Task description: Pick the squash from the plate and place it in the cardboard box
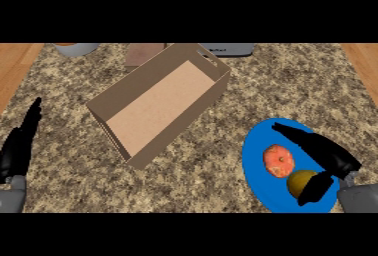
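A blue plate (pixel 257 150) lies on the granite counter at the lower right. On it rest an orange-red round squash (pixel 278 160) and, closer to me, a yellow round fruit (pixel 300 182). My right hand (pixel 329 155) hovers over the plate's right side, fingers straight and pointing up-left, thumb hanging beside the yellow fruit, holding nothing. The open cardboard box (pixel 159 102) sits tilted in the middle of the counter, its inside bare. My left hand (pixel 18 147) rests at the left edge, fingers straight.
Along the counter's far edge stand a white bowl (pixel 75 48), a brown block (pixel 143 53) and a grey appliance (pixel 227 49). Wooden surfaces (pixel 15 65) flank the counter on both sides.
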